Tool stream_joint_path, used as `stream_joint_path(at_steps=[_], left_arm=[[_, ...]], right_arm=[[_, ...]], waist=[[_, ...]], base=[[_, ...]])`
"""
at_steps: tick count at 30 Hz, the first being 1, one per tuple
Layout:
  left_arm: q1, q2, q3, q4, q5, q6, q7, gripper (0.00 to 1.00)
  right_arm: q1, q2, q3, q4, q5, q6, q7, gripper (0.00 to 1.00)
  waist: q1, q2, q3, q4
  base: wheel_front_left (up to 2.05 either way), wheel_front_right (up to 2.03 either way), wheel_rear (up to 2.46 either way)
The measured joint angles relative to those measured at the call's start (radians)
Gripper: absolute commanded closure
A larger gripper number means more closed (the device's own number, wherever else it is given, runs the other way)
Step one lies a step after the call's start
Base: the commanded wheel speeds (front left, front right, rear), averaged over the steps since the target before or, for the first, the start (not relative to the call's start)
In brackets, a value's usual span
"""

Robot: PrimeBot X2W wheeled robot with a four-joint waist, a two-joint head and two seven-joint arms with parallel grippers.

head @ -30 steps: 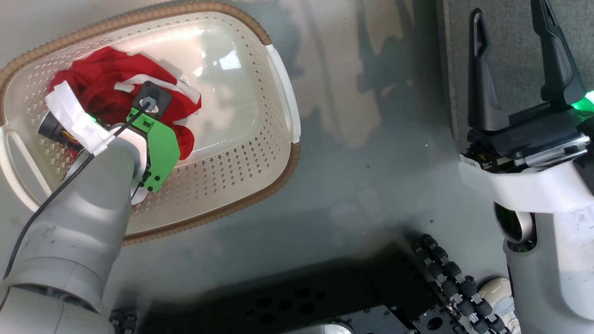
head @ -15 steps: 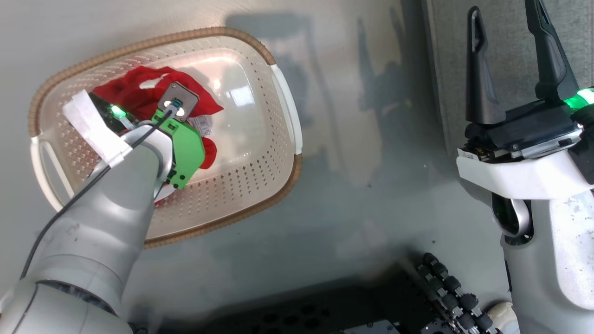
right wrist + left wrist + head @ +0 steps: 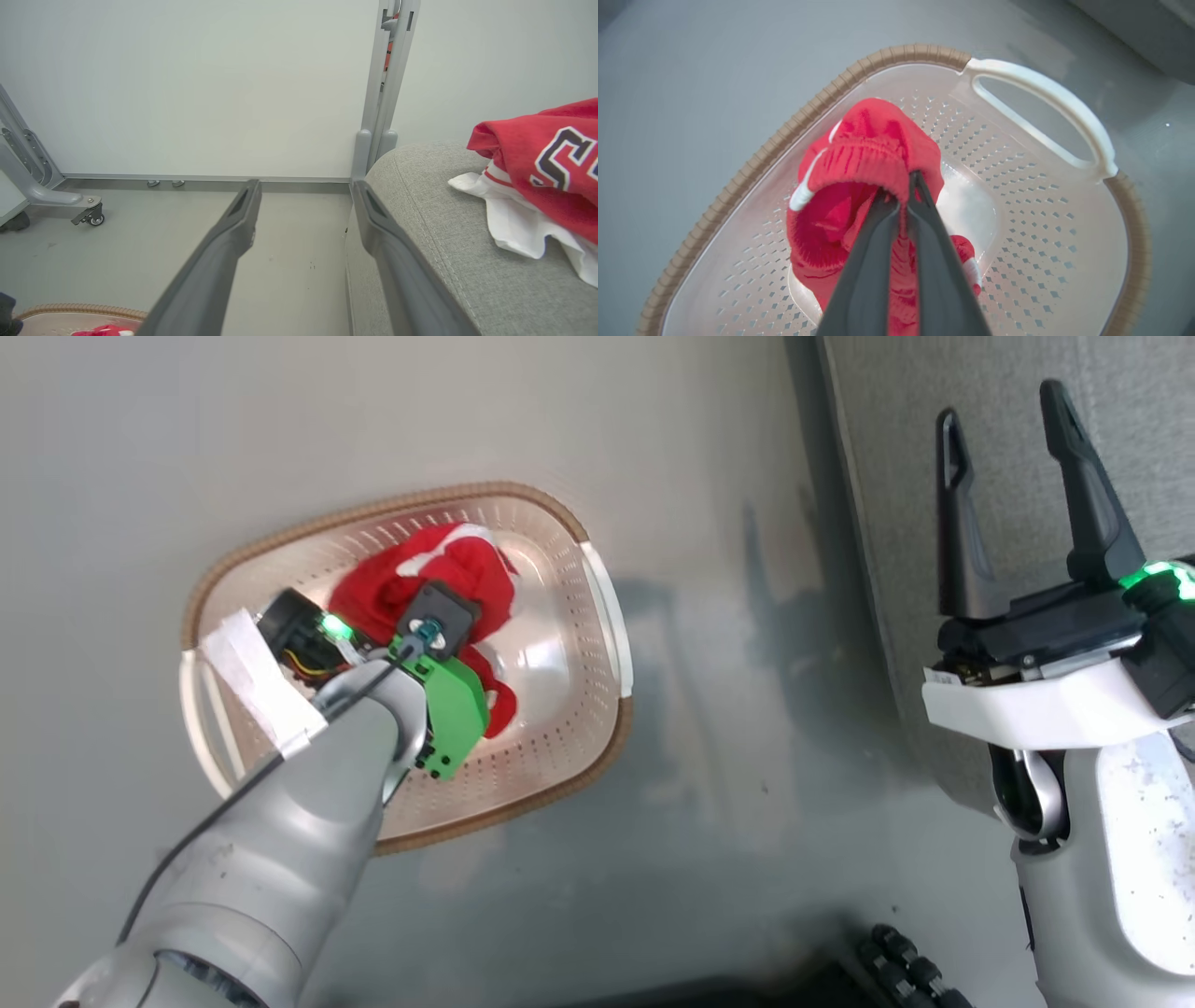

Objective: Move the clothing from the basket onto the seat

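A cream perforated basket (image 3: pixel 602 616) with a brown rim (image 3: pixel 822 98) stands on the grey floor. My left gripper (image 3: pixel 901 186) is shut on the ribbed waistband of a red garment (image 3: pixel 868 140), which hangs bunched above the basket's bottom. From the head view the garment (image 3: pixel 457 569) shows past my left wrist, and the fingers are hidden under it. Another red garment (image 3: pixel 537 158) with black white-outlined letters lies on the grey seat (image 3: pixel 444 242). My right gripper (image 3: pixel 999 403) stands open and empty by the seat's edge (image 3: pixel 896 429). In the right wrist view the right gripper (image 3: pixel 306 186) points at the wall.
A white wall panel and a grey upright post (image 3: pixel 387 93) stand behind the seat. A metal frame leg on a castor (image 3: pixel 88 214) sits at the far left. My dark wheeled base (image 3: pixel 896 952) shows at the bottom. Bare grey floor lies between basket and seat.
The head camera has risen, so the basket looks smaller and further right. My left gripper has lifted the red garment off the basket's bottom. The right gripper stays open.
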Motion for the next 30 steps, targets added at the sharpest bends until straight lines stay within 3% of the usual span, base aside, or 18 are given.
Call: stream_joint_path(at_steps=[6,15,30], left_arm=[[0.057,-0.002,-0.009,-0.089,-0.043,0.0,-0.01,1.0],[0.182,0.037,0.08,-0.319,-0.064,0.034,-0.014,1.0],[0.304,0.044,0.223,-0.678,-0.024,0.077,-0.014,1.0]], right_arm=[[0.038,-0.006,-0.005,0.026,0.001,0.0,0.0,0.0],[0.105,-0.009,-0.014,0.072,0.003,0.0,0.0,0.0],[0.205,0.0,-0.027,0.123,0.012,0.0,0.0,0.0]], waist=[[0.0,0.0,-0.1,0.027],[0.0,0.0,-0.245,0.067],[0.0,0.0,-0.454,0.113]], base=[[0.0,0.0,0.0],[0.0,0.0,0.0],[0.0,0.0,0.0]])
